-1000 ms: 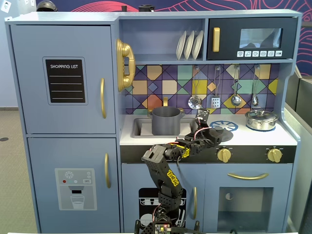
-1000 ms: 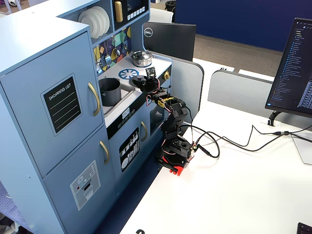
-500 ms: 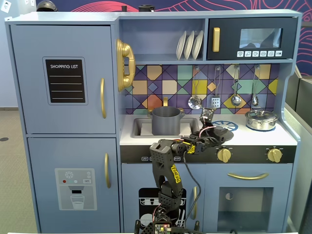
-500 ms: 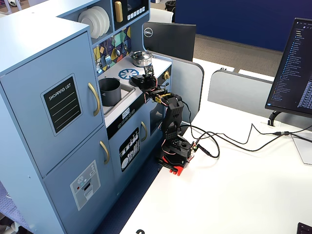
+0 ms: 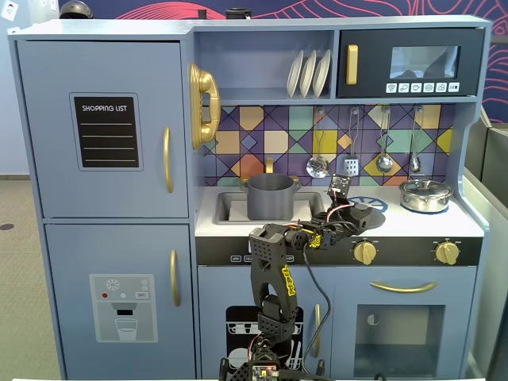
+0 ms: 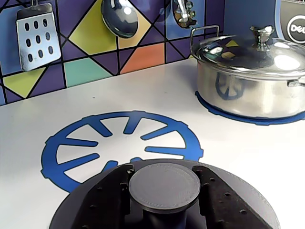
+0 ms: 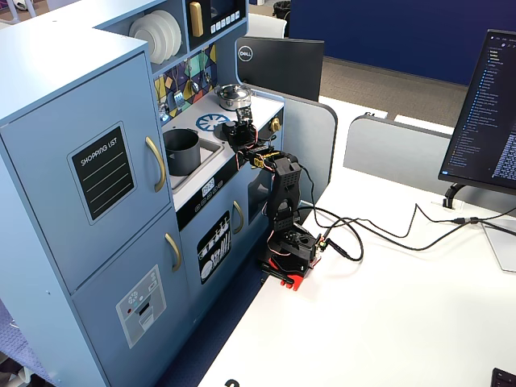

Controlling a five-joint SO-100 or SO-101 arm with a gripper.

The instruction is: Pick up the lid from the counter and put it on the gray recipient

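Dark gray and matte, the lid fills the bottom of the wrist view, its round knob sitting between the two black fingers of the gripper, which are closed in on the knob from left and right. In a fixed view the lid is just in front of the blue burner ring near the middle of the counter, with the gripper over it; whether it rests on the counter or is raised off it I cannot tell. The pot stands upright in the sink at the counter's left end, open at the top, well apart from the lid. The silver pot sits lidded at the right rear corner. In another fixed view the arm reaches from its base on the desk up to the counter's front edge.
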